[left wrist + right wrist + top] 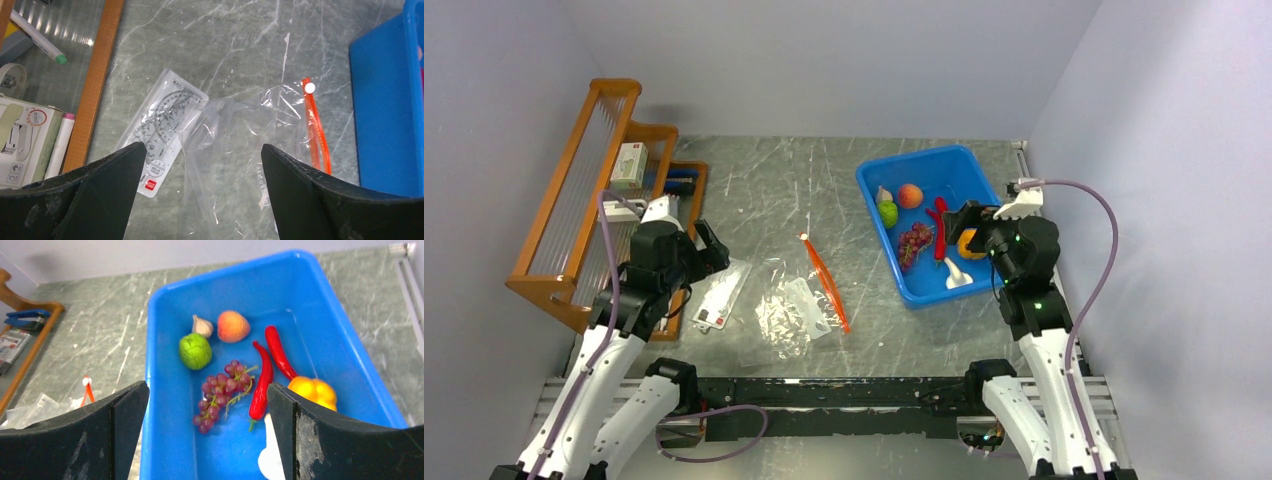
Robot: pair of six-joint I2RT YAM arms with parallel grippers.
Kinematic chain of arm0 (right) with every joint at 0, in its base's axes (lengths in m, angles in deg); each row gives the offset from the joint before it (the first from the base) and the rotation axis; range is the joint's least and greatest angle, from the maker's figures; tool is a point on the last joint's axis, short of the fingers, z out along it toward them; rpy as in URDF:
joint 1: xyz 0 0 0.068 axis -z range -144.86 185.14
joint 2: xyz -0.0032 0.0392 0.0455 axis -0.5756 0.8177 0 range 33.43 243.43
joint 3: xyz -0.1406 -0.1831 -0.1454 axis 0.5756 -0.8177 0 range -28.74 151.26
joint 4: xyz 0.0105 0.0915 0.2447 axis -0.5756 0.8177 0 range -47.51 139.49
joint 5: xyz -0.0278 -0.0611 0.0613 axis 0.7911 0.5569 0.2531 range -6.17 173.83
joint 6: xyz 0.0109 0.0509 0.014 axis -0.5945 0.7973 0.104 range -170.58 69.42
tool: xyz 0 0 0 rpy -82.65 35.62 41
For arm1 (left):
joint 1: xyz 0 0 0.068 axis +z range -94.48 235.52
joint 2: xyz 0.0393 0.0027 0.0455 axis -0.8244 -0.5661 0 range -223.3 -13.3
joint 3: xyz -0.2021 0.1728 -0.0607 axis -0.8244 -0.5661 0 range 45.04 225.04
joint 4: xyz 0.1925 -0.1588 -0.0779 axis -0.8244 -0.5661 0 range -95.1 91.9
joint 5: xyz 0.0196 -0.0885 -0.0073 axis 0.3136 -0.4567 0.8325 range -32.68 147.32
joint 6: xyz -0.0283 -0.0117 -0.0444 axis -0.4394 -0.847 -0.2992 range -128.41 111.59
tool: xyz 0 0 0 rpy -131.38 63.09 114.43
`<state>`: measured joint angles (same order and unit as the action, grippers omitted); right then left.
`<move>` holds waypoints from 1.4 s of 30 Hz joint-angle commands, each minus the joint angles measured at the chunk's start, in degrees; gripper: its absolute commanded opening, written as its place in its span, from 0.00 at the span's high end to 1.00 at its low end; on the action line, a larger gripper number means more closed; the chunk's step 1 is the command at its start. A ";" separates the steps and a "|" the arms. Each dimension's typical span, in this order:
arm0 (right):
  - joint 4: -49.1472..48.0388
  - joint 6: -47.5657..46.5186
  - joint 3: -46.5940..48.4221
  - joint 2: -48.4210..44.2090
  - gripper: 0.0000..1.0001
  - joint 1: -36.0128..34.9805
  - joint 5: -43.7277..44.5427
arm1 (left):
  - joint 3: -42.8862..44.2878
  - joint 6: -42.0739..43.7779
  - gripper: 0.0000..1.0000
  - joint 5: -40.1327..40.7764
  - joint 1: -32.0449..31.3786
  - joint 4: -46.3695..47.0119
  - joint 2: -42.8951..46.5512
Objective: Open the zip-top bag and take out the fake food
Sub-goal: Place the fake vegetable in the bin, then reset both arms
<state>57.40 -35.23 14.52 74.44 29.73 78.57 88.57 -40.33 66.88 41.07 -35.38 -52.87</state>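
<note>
Left hand [202,150] apart, over worktop [754,180] | right hand [207,389] apart, empty, over bin [160,365] holding fake food [232,326] | zip-top bag [784,312] flat, crumpled.

Fake food [914,240] lies in the bin [939,165], right of the zip-top bag [784,305].

No legible text; print on card packet [162,132] too small.

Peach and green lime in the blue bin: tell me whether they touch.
Apart. The right wrist view shows a strip of bare floor of the blue bin between the peach and the lime.
</note>
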 commanded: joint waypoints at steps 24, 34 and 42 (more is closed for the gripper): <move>13.98 0.08 13.16 8.74 0.00 0.33 19.29 | 33.29 5.76 0.01 13.20 -0.40 -13.36 -11.84; 11.12 -5.41 22.68 4.05 0.00 0.33 8.34 | 32.03 4.10 0.01 8.13 1.50 -7.43 -15.12; 13.51 -3.61 26.80 4.91 0.00 0.39 6.66 | 34.47 3.54 0.01 9.40 2.07 -11.61 -13.05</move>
<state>68.64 -38.66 39.88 78.31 29.84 87.80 121.40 -36.48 76.52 42.64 -46.13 -69.62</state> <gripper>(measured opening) 0.996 0.991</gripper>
